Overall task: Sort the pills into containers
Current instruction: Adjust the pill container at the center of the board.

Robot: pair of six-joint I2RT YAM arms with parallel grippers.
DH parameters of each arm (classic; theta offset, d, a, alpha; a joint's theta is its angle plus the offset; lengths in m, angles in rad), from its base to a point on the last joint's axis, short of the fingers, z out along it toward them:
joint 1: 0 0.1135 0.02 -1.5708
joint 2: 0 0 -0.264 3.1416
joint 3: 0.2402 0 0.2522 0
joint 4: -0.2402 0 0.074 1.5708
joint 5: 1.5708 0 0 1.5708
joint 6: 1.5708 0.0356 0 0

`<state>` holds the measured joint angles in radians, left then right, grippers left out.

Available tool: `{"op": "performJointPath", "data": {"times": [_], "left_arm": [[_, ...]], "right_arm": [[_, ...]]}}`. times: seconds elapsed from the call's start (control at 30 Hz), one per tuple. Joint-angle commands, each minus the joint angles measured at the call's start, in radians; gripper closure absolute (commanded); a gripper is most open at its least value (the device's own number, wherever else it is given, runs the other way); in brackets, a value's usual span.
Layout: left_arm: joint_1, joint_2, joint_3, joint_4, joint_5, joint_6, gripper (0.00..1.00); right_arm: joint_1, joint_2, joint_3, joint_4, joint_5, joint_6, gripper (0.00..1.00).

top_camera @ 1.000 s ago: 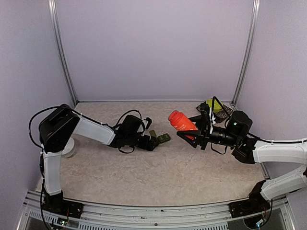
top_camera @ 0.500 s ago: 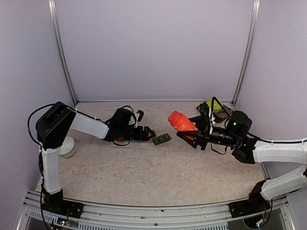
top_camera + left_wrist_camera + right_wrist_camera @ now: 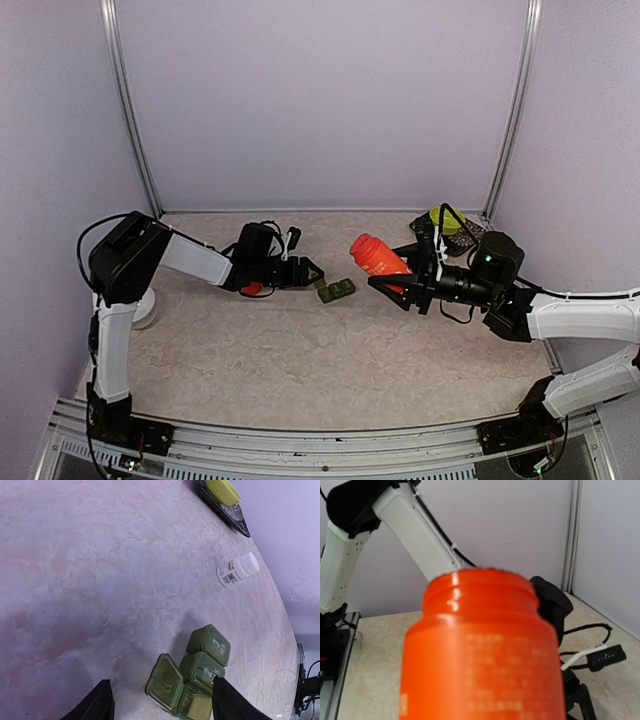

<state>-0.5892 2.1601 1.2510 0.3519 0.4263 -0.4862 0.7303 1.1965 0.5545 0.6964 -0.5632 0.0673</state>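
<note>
The containers (image 3: 337, 289) are a dark green strip of three joined compartments on the table. In the left wrist view (image 3: 200, 667) the nearest lid stands open and the other two, marked 2 and 3, are shut. My left gripper (image 3: 307, 273) is open and empty just left of the strip; its fingertips (image 3: 100, 705) straddle the near end without touching. My right gripper (image 3: 392, 281) is shut on an orange pill bottle (image 3: 375, 253), held tilted in the air right of the strip. The bottle (image 3: 482, 655) has no cap and hides the right fingers. No loose pills show.
A yellow-green bowl (image 3: 446, 218) sits on a dark tray (image 3: 235, 516) at the back right. A white pill bottle (image 3: 238, 570) stands upright beyond the strip. A small red object (image 3: 250, 289) lies under my left wrist. A white round object (image 3: 143, 308) stands at the left.
My left gripper has risen slightly and shifted toward the back by the containers, leaving one lid open, and its forearm has swung toward the back. The right arm and orange bottle have stayed still.
</note>
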Motion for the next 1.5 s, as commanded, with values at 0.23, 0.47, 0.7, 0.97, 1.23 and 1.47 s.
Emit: {"op": "performJointPath", "data": {"times": [0.23, 0.47, 0.7, 0.97, 1.23, 1.47], "left_arm": [[0.021, 0.059, 0.044, 0.066, 0.077, -0.044, 0.55], [0.021, 0.054, 0.036, 0.078, 0.083, -0.056, 0.77], [0.019, 0.024, -0.033, 0.149, 0.077, -0.102, 0.94], [-0.012, -0.087, -0.163, 0.230, -0.062, -0.189, 0.98], [-0.132, -0.272, -0.313, 0.253, -0.396, -0.196, 0.97], [-0.302, -0.363, -0.406, 0.216, -0.738, -0.238, 0.97]], "right_arm": [[0.018, 0.016, 0.040, 0.000, -0.001, -0.007, 1.00], [0.020, 0.024, 0.043, -0.003, 0.003, -0.009, 1.00], [0.021, 0.039, 0.048, -0.002, -0.001, -0.007, 1.00], [0.021, 0.044, 0.060, -0.021, -0.001, -0.014, 1.00], [0.022, 0.060, 0.069, -0.027, -0.008, -0.013, 1.00], [0.025, 0.060, 0.073, -0.036, -0.014, -0.014, 1.00]]}}
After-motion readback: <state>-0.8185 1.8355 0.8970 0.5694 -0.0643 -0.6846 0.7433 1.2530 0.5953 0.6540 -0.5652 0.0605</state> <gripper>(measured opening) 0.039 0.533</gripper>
